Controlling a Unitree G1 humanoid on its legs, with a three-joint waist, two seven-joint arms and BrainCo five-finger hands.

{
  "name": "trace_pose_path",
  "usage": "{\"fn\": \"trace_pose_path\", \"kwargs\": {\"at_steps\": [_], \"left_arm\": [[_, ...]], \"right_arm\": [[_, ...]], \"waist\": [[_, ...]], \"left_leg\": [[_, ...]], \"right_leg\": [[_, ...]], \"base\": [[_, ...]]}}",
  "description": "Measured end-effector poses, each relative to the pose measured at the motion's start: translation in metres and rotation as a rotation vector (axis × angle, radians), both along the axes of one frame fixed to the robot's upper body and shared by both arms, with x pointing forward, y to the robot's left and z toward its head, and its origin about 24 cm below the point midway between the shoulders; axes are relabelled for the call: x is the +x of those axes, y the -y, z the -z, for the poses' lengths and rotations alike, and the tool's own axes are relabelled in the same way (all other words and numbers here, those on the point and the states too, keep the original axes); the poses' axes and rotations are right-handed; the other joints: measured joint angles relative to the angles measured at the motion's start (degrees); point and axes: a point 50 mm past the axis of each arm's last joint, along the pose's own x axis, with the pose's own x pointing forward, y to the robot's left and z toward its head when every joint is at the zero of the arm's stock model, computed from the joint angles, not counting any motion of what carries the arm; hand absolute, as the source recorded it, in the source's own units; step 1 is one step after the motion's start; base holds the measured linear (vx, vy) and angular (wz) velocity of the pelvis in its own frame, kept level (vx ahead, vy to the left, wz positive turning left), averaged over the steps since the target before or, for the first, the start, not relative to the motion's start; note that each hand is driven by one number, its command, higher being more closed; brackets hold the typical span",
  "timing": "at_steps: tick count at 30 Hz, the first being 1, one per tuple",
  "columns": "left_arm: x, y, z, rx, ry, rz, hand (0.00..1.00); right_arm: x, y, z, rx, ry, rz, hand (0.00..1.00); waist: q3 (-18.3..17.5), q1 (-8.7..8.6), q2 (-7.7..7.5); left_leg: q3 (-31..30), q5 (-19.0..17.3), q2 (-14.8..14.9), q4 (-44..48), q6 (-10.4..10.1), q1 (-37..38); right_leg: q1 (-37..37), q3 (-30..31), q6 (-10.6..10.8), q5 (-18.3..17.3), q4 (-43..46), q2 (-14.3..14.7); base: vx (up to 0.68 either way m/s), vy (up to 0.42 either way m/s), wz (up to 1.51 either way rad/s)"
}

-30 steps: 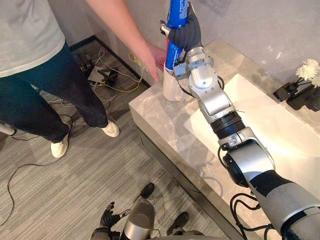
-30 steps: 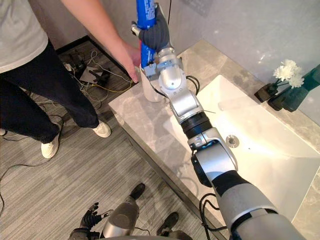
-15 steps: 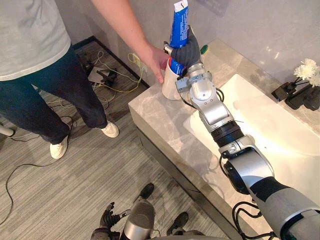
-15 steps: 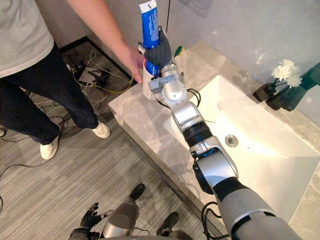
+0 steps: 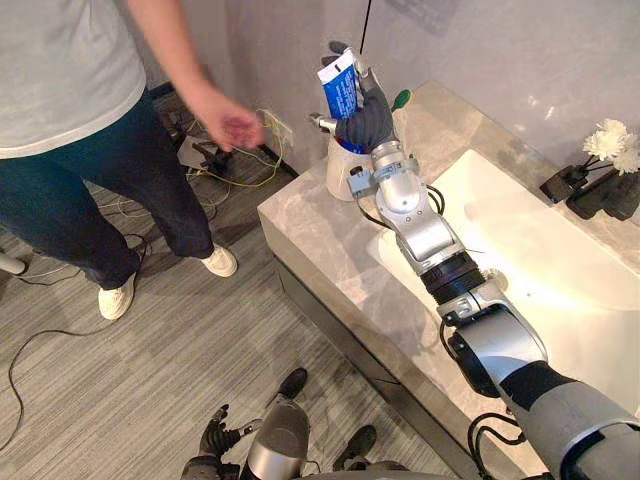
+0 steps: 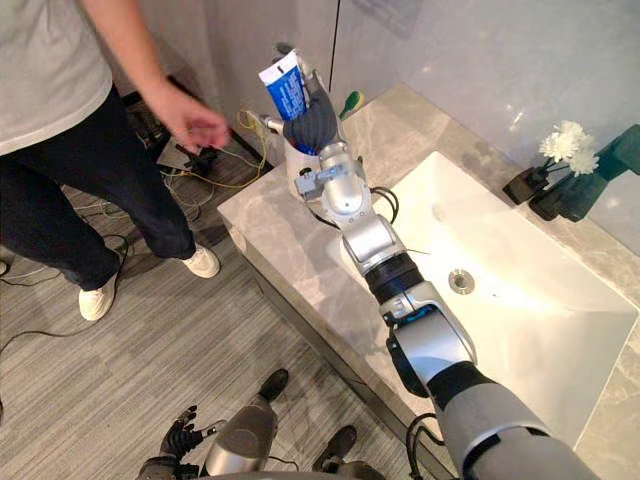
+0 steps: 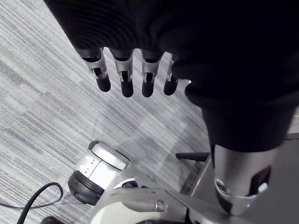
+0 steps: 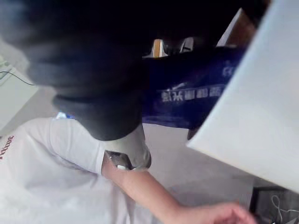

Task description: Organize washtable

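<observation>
Releases a blue toothpaste tube from the right hand, fingers opening off it. It leans tilted, flat crimped end up, lower end down inside the white cup at the far left corner of the counter.

Judging by looks: light, soft-walled, smooth and probably slick. Likely to dent or squirm under a hard squeeze, so best taken across the broad faces at mid-body, clear of the crimp.

Shares the cup with a green-tipped toothbrush, leaning just beside the hand.

Further right along the counter: a white basin, then a dark vase of white flowers by the far edge.

Off the counter's left edge, over the floor: a person's hand, open, apart from cup and tube.

Down low over the floor, the left hand, fingers straight and apart, holding nothing.
</observation>
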Motion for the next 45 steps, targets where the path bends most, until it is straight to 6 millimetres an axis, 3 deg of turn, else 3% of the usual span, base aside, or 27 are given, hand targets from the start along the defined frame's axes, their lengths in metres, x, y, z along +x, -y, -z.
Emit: {"fn": "trace_pose_path", "kwargs": {"at_steps": [11, 19, 25, 29, 31, 34, 37, 40, 45], "left_arm": [[-0.007, -0.006, 0.001, 0.017, -0.020, -0.005, 0.00], [-0.015, -0.007, 0.002, 0.021, -0.040, -0.012, 0.00], [-0.022, -0.009, 0.005, 0.024, -0.070, -0.020, 0.00], [-0.026, -0.009, 0.007, 0.023, -0.094, -0.028, 0.00], [-0.029, -0.010, 0.008, 0.023, -0.104, -0.032, 0.00], [-0.032, -0.010, 0.009, 0.023, -0.117, -0.036, 0.00], [-0.036, -0.010, 0.011, 0.016, -0.136, -0.034, 0.00], [-0.040, -0.007, 0.013, 0.000, -0.155, -0.030, 0.00], [-0.046, -0.003, 0.017, -0.025, -0.181, -0.027, 0.00]], "right_arm": [[-0.004, -0.001, 0.018, 0.020, -0.044, -0.011, 0.00], [-0.017, 0.004, 0.018, 0.043, 0.002, -0.016, 0.00], [-0.037, 0.019, 0.002, 0.108, 0.117, -0.009, 0.00], [-0.064, 0.030, -0.009, 0.133, 0.243, -0.039, 0.00], [-0.078, 0.040, -0.015, 0.141, 0.307, -0.040, 0.00], [-0.098, 0.073, -0.022, 0.153, 0.413, 0.022, 0.00], [-0.125, 0.132, -0.032, 0.175, 0.546, 0.191, 0.00], [-0.145, 0.169, -0.036, 0.171, 0.615, 0.335, 0.00], [-0.194, 0.241, -0.023, 0.180, 0.670, 0.704, 0.00]], "waist": [[-1.4, -1.42, -1.47], [-2.7, -2.51, -1.73], [-4.8, -3.95, -1.79], [-5.8, -4.95, -1.63], [-6.4, -6.39, -1.62], [-6.7, -8.01, -1.52], [-7.2, -10.50, -1.06], [-7.9, -12.32, -0.33], [-9.9, -15.84, 1.35]], "left_leg": [[0.5, 0.0, -0.1, -0.3, 0.0, 0.9], [1.0, 0.6, -0.1, -1.6, 0.1, 2.9], [2.2, 0.6, 0.1, -2.3, 0.2, 4.0], [3.7, 0.7, 0.5, -3.2, 0.3, 5.8], [3.9, 0.7, 0.5, -3.4, 0.3, 6.2], [5.8, 0.7, 0.8, -4.0, 0.3, 8.4], [8.4, 0.5, 1.1, -4.3, 0.5, 10.1], [10.2, 0.2, 1.3, -4.6, 0.9, 11.0], [12.2, 0.1, 1.3, -5.7, 1.1, 11.6]], "right_leg": [[0.6, 0.3, 0.0, 0.0, 0.0, -0.3], [1.7, 1.2, 0.2, -0.1, -0.1, -0.6], [2.1, 2.1, 0.3, -0.2, 0.0, -0.7], [2.6, 3.3, 0.3, -0.2, 0.1, -0.7], [2.8, 3.5, 0.3, -0.2, 0.1, -0.8], [3.8, 5.4, 0.4, -0.2, 0.2, -0.8], [4.0, 7.9, 0.5, 0.0, 0.5, -0.8], [3.9, 9.5, 0.5, 0.4, 0.3, -0.8], [3.2, 11.4, 0.7, 1.1, -0.6, -0.8]], "base": [[0.00, 0.002, 0.00], [0.01, 0.005, -0.02], [-0.01, 0.014, -0.08], [0.01, 0.010, -0.17], [0.00, 0.009, -0.16], [-0.01, 0.018, -0.26], [-0.04, 0.028, -0.37], [-0.03, 0.024, -0.34], [-0.01, 0.019, -0.22]]}}
